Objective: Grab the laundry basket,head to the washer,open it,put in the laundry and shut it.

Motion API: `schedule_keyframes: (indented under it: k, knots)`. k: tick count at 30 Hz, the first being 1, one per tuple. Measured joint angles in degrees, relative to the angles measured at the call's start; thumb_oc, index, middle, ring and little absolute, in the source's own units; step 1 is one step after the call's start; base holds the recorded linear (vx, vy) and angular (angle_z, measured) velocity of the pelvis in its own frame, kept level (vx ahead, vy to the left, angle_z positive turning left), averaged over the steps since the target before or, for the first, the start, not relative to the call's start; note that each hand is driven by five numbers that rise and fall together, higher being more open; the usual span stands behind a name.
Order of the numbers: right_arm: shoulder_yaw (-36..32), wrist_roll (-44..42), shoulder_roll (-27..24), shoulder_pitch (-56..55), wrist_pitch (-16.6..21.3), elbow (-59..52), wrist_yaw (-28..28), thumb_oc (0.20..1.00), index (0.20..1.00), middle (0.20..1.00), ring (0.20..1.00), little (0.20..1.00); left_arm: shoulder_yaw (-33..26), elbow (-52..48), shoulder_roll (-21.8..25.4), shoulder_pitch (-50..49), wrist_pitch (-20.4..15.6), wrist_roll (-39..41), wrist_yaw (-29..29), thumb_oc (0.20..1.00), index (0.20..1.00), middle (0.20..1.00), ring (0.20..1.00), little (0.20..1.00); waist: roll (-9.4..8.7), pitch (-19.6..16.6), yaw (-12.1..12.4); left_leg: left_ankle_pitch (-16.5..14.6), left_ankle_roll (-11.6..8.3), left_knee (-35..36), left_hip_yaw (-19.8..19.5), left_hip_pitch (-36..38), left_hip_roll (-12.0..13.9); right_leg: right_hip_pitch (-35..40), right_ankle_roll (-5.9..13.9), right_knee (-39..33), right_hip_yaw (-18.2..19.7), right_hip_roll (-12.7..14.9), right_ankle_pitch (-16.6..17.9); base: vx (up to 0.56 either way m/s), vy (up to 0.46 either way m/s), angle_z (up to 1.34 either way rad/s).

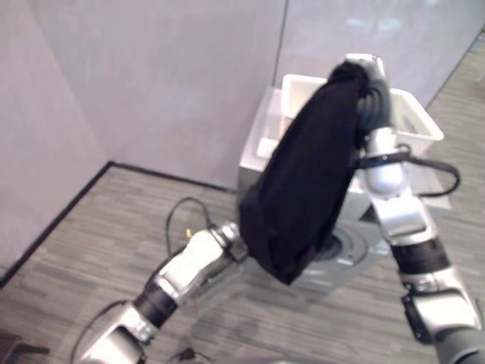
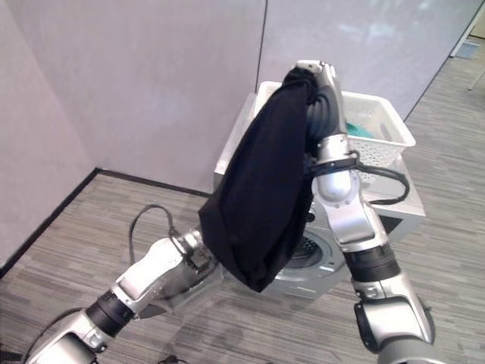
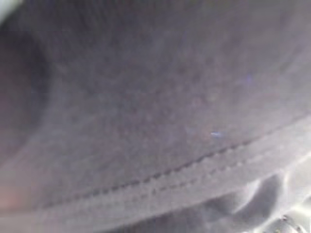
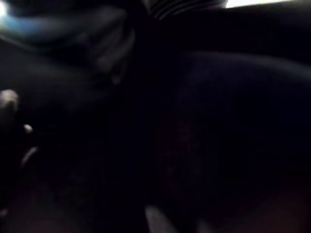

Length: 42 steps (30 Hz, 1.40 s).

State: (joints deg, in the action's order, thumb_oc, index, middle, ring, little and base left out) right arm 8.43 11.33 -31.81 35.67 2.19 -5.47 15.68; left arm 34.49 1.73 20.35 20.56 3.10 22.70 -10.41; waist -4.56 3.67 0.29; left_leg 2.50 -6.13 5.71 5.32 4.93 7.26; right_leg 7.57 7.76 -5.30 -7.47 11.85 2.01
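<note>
My right hand is raised high in front of the washer and grips a long black garment. The garment hangs from it down to the washer's round front opening. On top of the washer stands the white laundry basket, with green laundry inside. My left forearm reaches toward the washer's lower left front, and its hand is hidden behind the hanging garment. The left wrist view is covered by dark cloth with a stitched hem.
The washer stands against a pale wall with a dark baseboard. Grey wood-look floor stretches out to the left of the washer.
</note>
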Motion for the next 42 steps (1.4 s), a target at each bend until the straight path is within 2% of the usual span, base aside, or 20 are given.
schedule_keyframes:
  k: [14,30,31,32,33,34,42]
  knots:
    - [-1.56,-0.02,0.19,0.12,0.00,0.00,-0.02,0.200,0.200,0.200,0.200,0.200,-0.77,-1.23,0.94,-0.02,0.13,0.14,-1.03,1.000,1.000,1.000,1.000,1.000,-0.01,0.01,0.02,0.00,0.01,0.00,-0.03,0.07,-0.02,0.05,-0.07,-0.02,-0.02,0.01,-0.06,0.00,0.000,0.00]
    - [-1.56,-0.04,0.33,0.11,-0.03,-0.04,0.66,0.200,0.200,0.200,0.200,0.200,4.69,1.86,-4.07,0.89,0.16,0.41,-0.78,1.000,1.000,1.000,1.000,1.000,-0.01,-0.03,-1.85,0.01,0.00,0.00,0.23,0.56,-0.05,0.34,-0.07,0.28,0.32,0.01,-0.04,0.00,0.000,0.00]
    - [-1.56,-0.04,0.39,0.11,-0.02,-0.07,0.70,0.200,0.200,0.200,0.200,0.200,4.98,2.51,-4.20,1.08,0.17,0.42,-0.74,0.539,0.539,0.539,0.539,0.539,-0.05,-0.06,-1.84,0.01,0.00,0.00,0.26,0.58,-0.05,0.34,-0.07,0.28,0.37,0.01,-0.04,0.00,0.000,0.00]
    - [-1.56,-0.04,0.39,0.11,-0.02,-0.07,0.74,0.200,0.200,0.200,0.200,0.200,4.99,2.52,-4.23,1.09,0.17,0.42,-0.69,0.539,0.539,0.539,0.539,0.539,-0.07,-0.08,-2.00,0.01,0.00,0.00,0.30,0.58,-0.04,0.32,-0.07,0.29,0.40,0.01,-0.04,0.00,0.000,0.00]
    - [-1.56,-0.05,0.44,0.11,-0.01,-0.07,0.88,0.200,0.200,0.200,0.200,0.200,5.01,2.59,-4.35,1.15,0.16,0.44,-0.29,0.404,0.404,0.404,0.404,0.404,-0.08,-0.09,-2.17,0.01,0.00,0.01,0.31,0.59,-0.04,0.34,-0.07,0.29,0.41,0.01,-0.03,0.00,0.000,0.00]
    - [-1.56,-0.05,0.54,0.11,0.00,-0.07,1.14,0.200,0.200,0.200,0.200,0.200,5.05,2.62,-4.46,1.25,0.16,0.45,0.19,0.200,0.200,0.200,0.200,0.200,-0.12,-0.12,-2.22,0.01,0.00,0.00,0.32,0.60,-0.05,0.33,-0.07,0.30,0.43,0.01,-0.03,0.00,0.000,0.00]
    - [-1.55,-0.07,0.93,0.08,0.03,-0.06,2.09,0.200,0.200,0.200,0.200,0.200,5.19,3.52,-5.82,1.29,-0.06,2.38,1.91,0.200,0.200,0.200,0.200,0.200,-0.42,-0.34,-2.77,0.03,-0.04,0.01,0.54,0.81,-0.04,0.34,-0.08,0.32,0.75,0.01,0.00,0.00,0.000,0.00]
